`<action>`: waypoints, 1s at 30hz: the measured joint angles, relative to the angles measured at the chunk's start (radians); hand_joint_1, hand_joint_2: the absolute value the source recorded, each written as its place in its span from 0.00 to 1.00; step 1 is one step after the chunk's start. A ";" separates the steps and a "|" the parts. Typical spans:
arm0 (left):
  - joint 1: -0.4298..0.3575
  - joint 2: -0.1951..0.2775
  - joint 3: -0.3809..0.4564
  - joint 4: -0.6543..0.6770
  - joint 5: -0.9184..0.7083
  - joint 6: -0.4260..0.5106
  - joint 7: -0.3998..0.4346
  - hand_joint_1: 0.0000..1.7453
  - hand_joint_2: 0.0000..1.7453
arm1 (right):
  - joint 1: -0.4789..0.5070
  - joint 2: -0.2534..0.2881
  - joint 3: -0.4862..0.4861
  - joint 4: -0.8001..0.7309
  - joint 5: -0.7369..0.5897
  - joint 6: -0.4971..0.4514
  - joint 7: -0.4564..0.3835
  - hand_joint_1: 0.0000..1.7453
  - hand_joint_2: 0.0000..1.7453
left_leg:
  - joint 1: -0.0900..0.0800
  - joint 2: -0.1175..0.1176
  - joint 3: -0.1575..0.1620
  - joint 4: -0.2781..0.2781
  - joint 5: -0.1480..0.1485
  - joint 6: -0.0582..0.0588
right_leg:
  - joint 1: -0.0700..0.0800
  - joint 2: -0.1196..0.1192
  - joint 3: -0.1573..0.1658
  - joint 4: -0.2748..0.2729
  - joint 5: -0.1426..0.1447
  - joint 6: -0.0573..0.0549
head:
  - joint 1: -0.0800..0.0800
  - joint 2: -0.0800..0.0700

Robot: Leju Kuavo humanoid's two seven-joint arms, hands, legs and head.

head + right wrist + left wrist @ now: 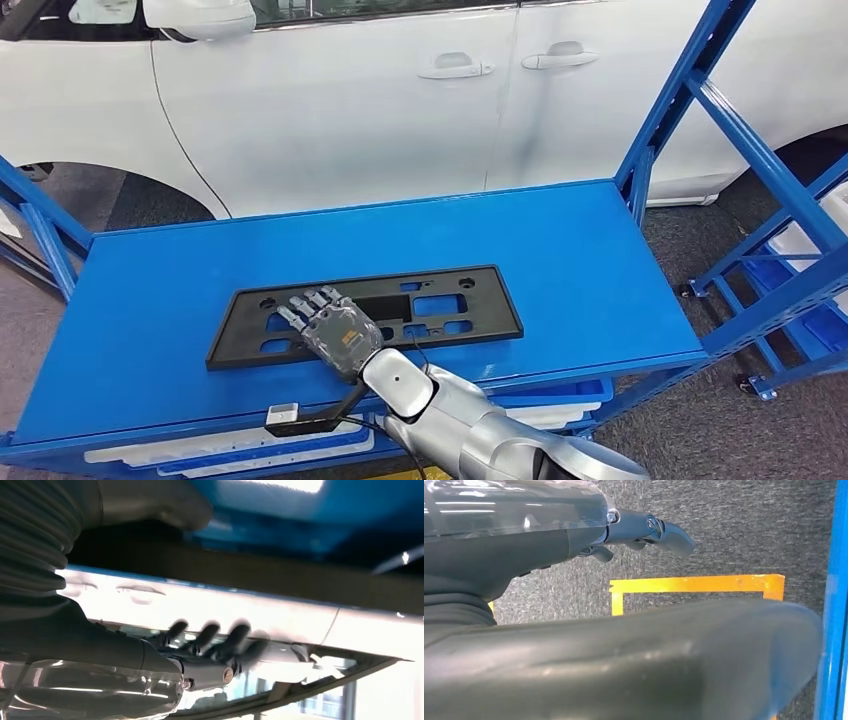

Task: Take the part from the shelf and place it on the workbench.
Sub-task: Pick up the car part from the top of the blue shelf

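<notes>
The right hand (335, 330) is lying over the black part (440, 300), its silver arm (470, 425) reaching in from the 6 o'clock edge of the head view. Its fingers (305, 305) are spreading forward toward 11 o'clock across the part's near-left portion, with the palm facing down over the frame; whether the hand is clamping the part or merely resting on it cannot be told. In the right wrist view the dark fingers (210, 635) are showing apart and extended, blurred against the bright white side of the car (280, 617), with the dark edge of the part (240, 570) running above them. The part is a flat, long rectangular plate with several cut-out openings, lying flat on the blue surface (560, 240) of the shelf, slightly toward the near edge and roughly centred from side to side. Blue uprights (665, 120) of the shelf frame are rising at 2 o'clock, and a lower level with white and blue pieces (230, 445) is showing at 7 o'clock beneath the surface. Beyond the shelf, at 12 o'clock, a white car (400, 90) is standing with its door handles in view. In the left wrist view the left hand (644, 530) is hanging over grey carpet (734, 525) marked with a yellow line (694, 584), its fingers loosely extended and holding nothing.
</notes>
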 joint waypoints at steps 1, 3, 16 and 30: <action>-0.001 0.000 0.000 0.000 0.000 0.002 0.000 0.00 0.00 | -0.001 0.000 0.012 0.000 0.005 -0.002 0.004 1.00 1.00 | 0.000 0.000 -0.001 0.000 -0.002 -0.006 | 0.002 0.001 0.001 -0.004 -0.004 -0.003 | 0.000 0.000; -0.002 0.000 0.000 0.000 0.000 0.006 -0.001 0.00 0.00 | -0.004 0.001 0.029 0.001 0.016 -0.002 0.010 1.00 1.00 | 0.002 0.002 0.002 0.001 -0.009 -0.018 | 0.000 0.004 0.006 -0.012 -0.005 -0.013 | 0.000 0.000; -0.002 0.008 0.000 0.000 0.004 0.004 -0.023 0.00 0.00 | -0.037 0.001 0.060 0.030 0.046 -0.029 0.056 1.00 1.00 | 0.002 0.001 -0.029 0.001 0.028 -0.018 | 0.000 0.007 0.042 -0.021 -0.024 -0.007 | 0.000 0.000; -0.001 0.009 0.000 0.000 -0.017 -0.046 -0.121 0.00 1.00 | -0.068 -0.004 -0.007 0.060 0.048 -0.094 0.046 1.00 1.00 | -0.004 0.000 -0.029 0.001 0.031 0.009 | 0.001 0.000 0.030 0.001 -0.028 -0.002 | 0.000 0.000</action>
